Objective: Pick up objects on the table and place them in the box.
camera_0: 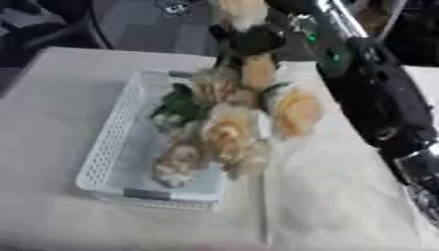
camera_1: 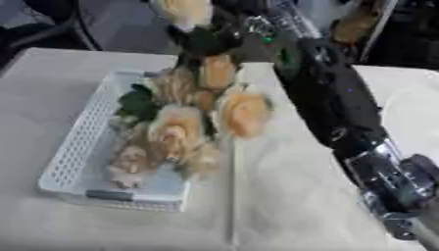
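Artificial flowers (camera_0: 227, 130) are held over a white basket (camera_0: 111, 142).
The stems are gripped by the right hand (camera_0: 253, 39) near the table's (camera_0: 51, 98) far edge.

table: pale beige cloth-covered top (camera_0: 51, 147), fills 3 to 9 o'clock
floor: dark grey (camera_0: 146, 24), 11 to 12 o'clock
furniture: dark chair-like shape (camera_0: 51, 22), 10 o'clock, blurred
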`<state>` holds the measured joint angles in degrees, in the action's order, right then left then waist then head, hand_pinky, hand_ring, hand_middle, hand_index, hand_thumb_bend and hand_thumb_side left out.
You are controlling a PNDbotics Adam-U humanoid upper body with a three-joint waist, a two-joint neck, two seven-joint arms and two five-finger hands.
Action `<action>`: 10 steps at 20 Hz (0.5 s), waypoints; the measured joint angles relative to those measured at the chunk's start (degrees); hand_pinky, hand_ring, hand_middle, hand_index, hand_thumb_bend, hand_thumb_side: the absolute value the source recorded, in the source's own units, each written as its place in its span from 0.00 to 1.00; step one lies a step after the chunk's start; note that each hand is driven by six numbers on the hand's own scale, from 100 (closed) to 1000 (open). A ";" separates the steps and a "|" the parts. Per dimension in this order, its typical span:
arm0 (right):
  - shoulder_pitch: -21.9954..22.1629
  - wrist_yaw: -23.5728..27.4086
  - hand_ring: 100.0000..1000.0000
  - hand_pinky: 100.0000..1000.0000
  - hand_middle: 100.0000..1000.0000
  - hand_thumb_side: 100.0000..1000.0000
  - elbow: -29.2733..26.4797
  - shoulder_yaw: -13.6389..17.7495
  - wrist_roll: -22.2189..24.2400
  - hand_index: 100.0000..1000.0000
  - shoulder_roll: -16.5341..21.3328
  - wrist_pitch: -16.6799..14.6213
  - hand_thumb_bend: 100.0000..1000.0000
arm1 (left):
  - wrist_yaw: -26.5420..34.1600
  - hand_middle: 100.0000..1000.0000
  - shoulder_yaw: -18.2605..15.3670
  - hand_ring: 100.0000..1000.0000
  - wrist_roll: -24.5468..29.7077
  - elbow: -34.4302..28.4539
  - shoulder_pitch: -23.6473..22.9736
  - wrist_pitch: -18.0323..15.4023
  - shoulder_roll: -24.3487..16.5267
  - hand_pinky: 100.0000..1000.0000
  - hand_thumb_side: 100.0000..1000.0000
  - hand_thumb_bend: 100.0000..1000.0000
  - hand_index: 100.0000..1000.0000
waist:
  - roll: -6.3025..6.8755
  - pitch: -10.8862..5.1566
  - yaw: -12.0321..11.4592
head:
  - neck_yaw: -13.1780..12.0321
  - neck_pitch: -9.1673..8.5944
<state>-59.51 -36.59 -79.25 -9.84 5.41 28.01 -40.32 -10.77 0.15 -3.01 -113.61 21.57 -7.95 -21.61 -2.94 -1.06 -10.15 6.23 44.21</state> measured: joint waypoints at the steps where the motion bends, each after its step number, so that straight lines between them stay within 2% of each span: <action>1: 0.00 3.61 0.75 0.66 0.74 0.00 -1.97 0.99 0.27 0.74 1.62 1.26 0.00 | -0.12 0.70 -0.14 0.68 -0.09 0.00 -0.27 0.08 -0.16 0.53 0.75 0.00 0.77 | 0.00 -0.17 0.21 | -0.58 0.00; 5: 1.01 14.72 0.83 0.74 0.81 0.00 -8.40 5.58 0.16 0.80 6.37 6.80 0.00 | -0.48 0.69 -0.48 0.68 -0.32 0.00 -0.89 0.27 -0.52 0.53 0.75 0.00 0.77 | 0.00 -0.60 0.50 | -2.42 0.00; 10: 4.73 19.88 0.83 0.75 0.81 0.00 -15.10 10.50 -5.15 0.81 9.43 13.01 0.00 | -0.78 0.69 -0.87 0.68 -0.88 -0.01 -1.39 0.43 -0.98 0.53 0.75 0.00 0.77 | 0.12 -0.71 0.81 | -3.72 0.00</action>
<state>-54.78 -16.71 -94.35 0.65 0.26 37.44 -27.31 -11.54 -0.71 -3.89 -113.62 20.18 -7.51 -22.59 -2.82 -1.77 -9.34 2.51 44.21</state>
